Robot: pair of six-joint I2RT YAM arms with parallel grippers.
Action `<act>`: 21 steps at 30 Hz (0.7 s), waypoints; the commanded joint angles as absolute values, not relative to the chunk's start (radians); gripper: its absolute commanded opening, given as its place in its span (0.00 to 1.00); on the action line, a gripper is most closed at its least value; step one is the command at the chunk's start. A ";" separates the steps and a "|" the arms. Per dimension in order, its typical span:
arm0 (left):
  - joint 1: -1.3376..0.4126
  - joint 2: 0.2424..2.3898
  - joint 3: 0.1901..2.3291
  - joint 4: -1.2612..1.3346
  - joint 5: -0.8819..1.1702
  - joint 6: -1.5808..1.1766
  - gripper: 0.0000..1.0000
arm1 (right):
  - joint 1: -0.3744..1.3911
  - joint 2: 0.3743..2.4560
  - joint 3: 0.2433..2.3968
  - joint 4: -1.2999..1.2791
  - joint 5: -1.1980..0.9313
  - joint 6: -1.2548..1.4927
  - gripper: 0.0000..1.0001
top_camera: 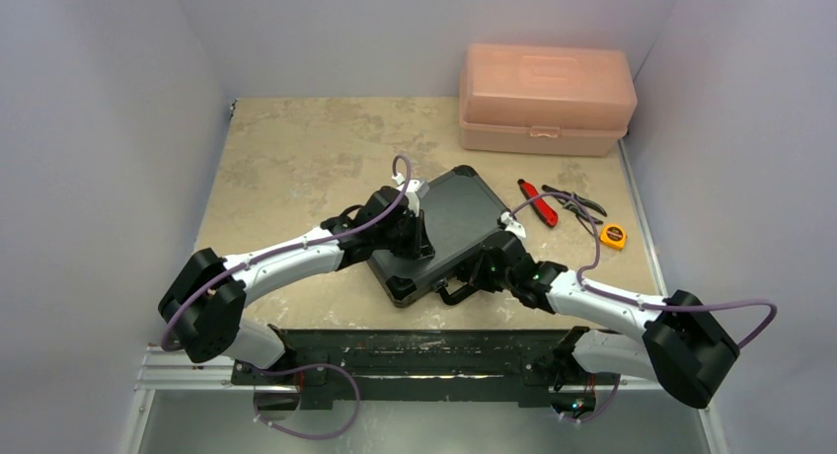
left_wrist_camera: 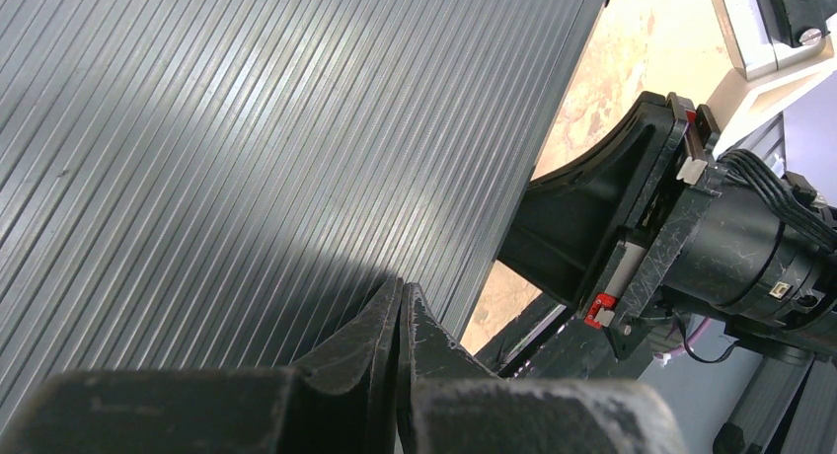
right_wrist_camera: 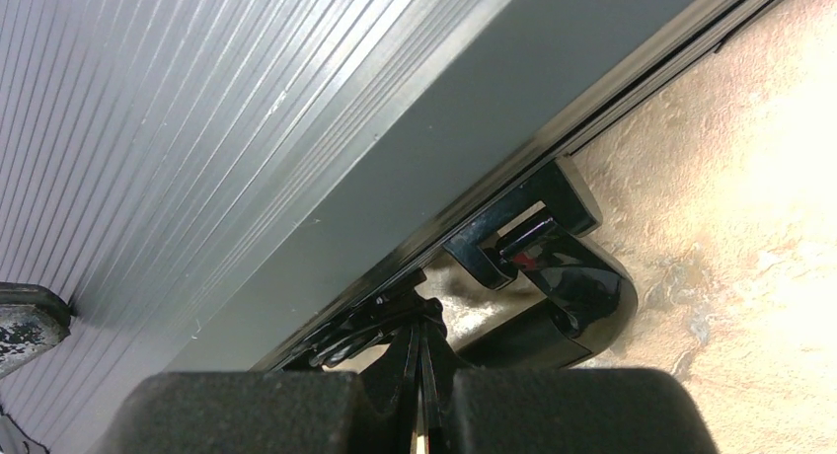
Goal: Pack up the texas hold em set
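Observation:
The black ribbed poker case (top_camera: pixel 449 227) lies closed in the middle of the table, its handle (top_camera: pixel 457 294) toward the near edge. My left gripper (top_camera: pixel 419 239) is shut and empty, its tips (left_wrist_camera: pixel 400 294) resting on the case's ribbed lid (left_wrist_camera: pixel 247 148) near an edge. My right gripper (top_camera: pixel 486 271) is shut, its tips (right_wrist_camera: pixel 419 326) pressed against a latch (right_wrist_camera: pixel 375 321) on the case's front side, beside the glossy black handle (right_wrist_camera: pixel 572 296). Whether the latch is fastened I cannot tell.
A closed pink plastic box (top_camera: pixel 546 99) stands at the back right. A red utility knife, a dark tool (top_camera: pixel 577 203) and an orange tape measure (top_camera: pixel 613 236) lie right of the case. White walls enclose the table.

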State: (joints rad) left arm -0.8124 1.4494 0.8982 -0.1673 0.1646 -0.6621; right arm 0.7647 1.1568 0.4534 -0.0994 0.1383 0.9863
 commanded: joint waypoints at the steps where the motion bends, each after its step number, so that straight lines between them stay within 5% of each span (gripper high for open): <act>1: -0.825 1.483 0.842 -0.350 0.132 -0.635 0.00 | 0.762 1.185 0.419 -0.061 0.170 0.991 0.03; 21: -0.825 1.497 0.878 -0.372 0.133 -0.624 0.00 | 0.762 1.255 0.359 0.055 0.193 0.977 0.05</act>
